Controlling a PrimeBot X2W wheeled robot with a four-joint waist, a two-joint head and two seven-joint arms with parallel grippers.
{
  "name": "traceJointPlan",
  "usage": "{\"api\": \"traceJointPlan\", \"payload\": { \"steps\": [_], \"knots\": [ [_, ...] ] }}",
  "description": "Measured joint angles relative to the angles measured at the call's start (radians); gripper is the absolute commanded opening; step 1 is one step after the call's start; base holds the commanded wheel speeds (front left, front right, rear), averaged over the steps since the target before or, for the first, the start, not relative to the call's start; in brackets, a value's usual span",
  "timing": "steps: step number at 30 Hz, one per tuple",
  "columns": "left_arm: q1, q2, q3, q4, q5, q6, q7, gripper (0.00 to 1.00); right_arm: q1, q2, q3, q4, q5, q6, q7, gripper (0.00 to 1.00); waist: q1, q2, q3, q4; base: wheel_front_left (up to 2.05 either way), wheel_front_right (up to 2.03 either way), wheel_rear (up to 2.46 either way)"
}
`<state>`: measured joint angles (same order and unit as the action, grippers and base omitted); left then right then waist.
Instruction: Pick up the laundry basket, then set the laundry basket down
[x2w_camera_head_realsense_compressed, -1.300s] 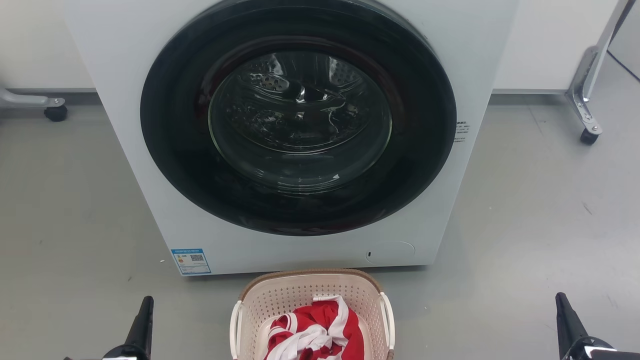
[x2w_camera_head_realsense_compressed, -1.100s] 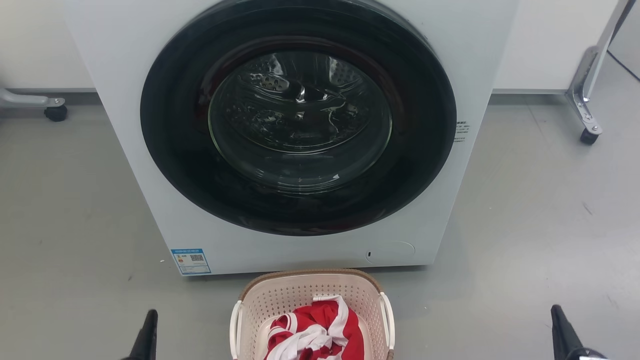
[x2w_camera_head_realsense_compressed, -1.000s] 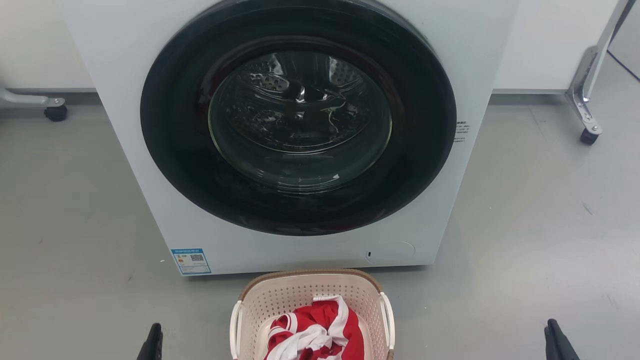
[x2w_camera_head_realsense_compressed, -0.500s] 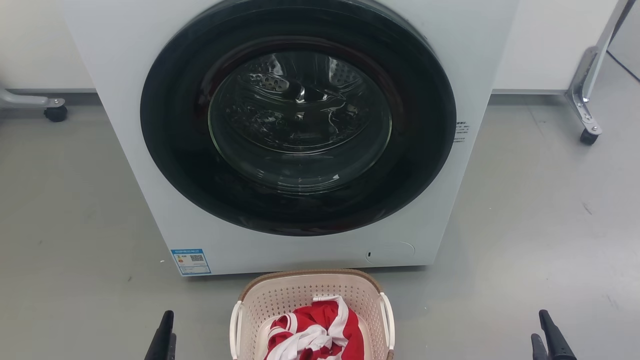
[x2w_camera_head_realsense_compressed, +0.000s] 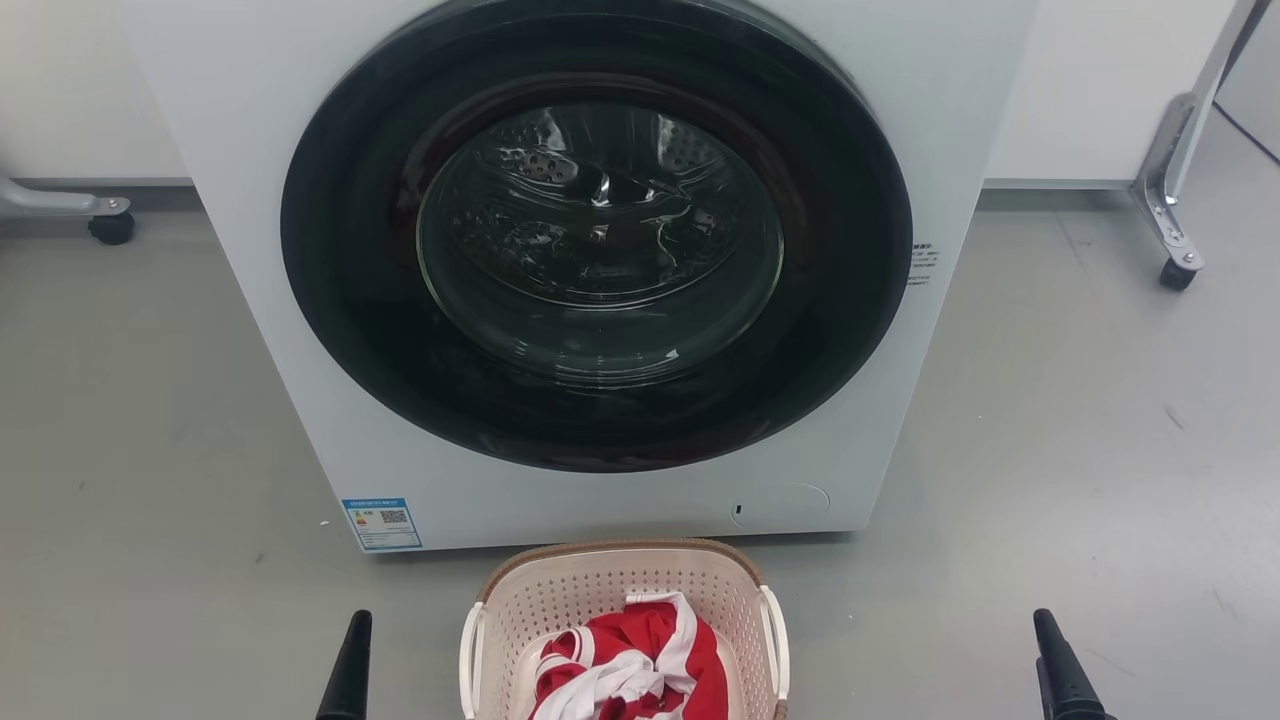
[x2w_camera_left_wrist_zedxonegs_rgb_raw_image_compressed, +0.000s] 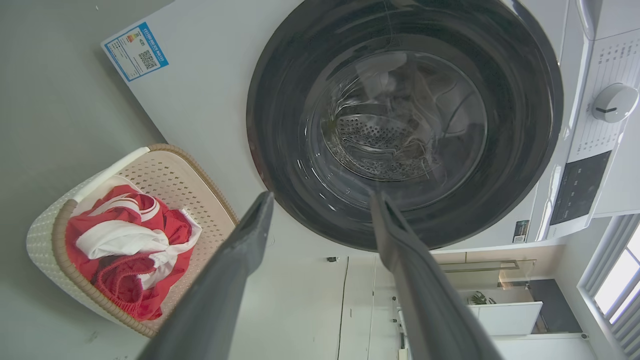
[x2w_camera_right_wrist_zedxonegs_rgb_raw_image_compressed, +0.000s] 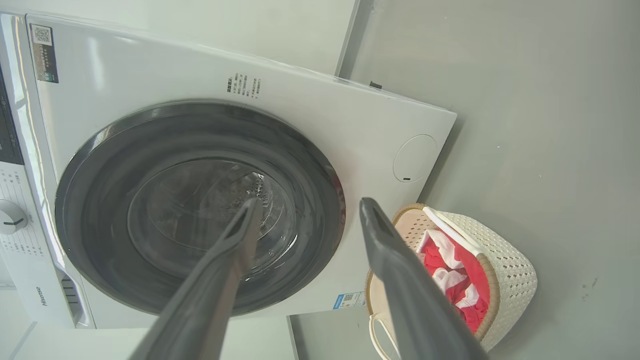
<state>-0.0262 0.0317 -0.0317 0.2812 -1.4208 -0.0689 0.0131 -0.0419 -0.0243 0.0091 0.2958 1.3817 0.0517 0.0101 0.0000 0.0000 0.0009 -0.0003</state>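
Squarely before the closed glass door (x2w_camera_head_realsense_compressed: 600, 240) of a white washing machine (x2w_camera_head_realsense_compressed: 950, 100), the laundry basket (x2w_camera_head_realsense_compressed: 600, 590) stands on the grey floor (x2w_camera_head_realsense_compressed: 1050, 430), seen from the head camera. Its far rim lies just short of the machine's foot, and a red-and-white garment (x2w_camera_head_realsense_compressed: 630, 665) is bundled inside. The left gripper (x2w_camera_head_realsense_compressed: 352, 650) and right gripper (x2w_camera_head_realsense_compressed: 1052, 650) rise from the bottom edge on either side of the basket, clear of its white side handles and pointing toward the machine. Each reads here as a single dark spike, so this angle does not show the gap between the fingers. A blue label (x2w_camera_head_realsense_compressed: 382, 522) marks the machine's lower left corner, and a castored metal leg (x2w_camera_head_realsense_compressed: 1170, 200) stands at far right.

From the left wrist, that arm's two fingers (x2w_camera_left_wrist_zedxonegs_rgb_raw_image_compressed: 235, 270) are spread with a clear gap, holding nothing, and aim at the lower part of the door. The basket sits off to the picture's left, untouched. This camera adds the machine's control dial (x2w_camera_left_wrist_zedxonegs_rgb_raw_image_compressed: 614, 102), a dark display panel (x2w_camera_left_wrist_zedxonegs_rgb_raw_image_compressed: 580, 187) and a bright window (x2w_camera_left_wrist_zedxonegs_rgb_raw_image_compressed: 615, 280).

From the right wrist, the fingers (x2w_camera_right_wrist_zedxonegs_rgb_raw_image_compressed: 395, 260) are likewise parted and empty. The basket sits at lower right, partly behind one finger. This camera adds a round hatch (x2w_camera_right_wrist_zedxonegs_rgb_raw_image_compressed: 414, 158) at the machine's bottom corner.
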Motion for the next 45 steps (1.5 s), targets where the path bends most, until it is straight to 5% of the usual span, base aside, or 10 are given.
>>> {"api": "traceJointPlan", "payload": {
  "steps": [45],
  "knots": [
    [0.004, 0.087, -0.214, -0.065, 0.865, 0.132, -0.173, 1.0, 0.033, -0.013, 0.223, -0.063, -0.789, -0.115, -0.17, 1.0, 0.0001, 0.0, 0.002, -0.005, 0.0, 0.0, 0.0]
  ]
}}
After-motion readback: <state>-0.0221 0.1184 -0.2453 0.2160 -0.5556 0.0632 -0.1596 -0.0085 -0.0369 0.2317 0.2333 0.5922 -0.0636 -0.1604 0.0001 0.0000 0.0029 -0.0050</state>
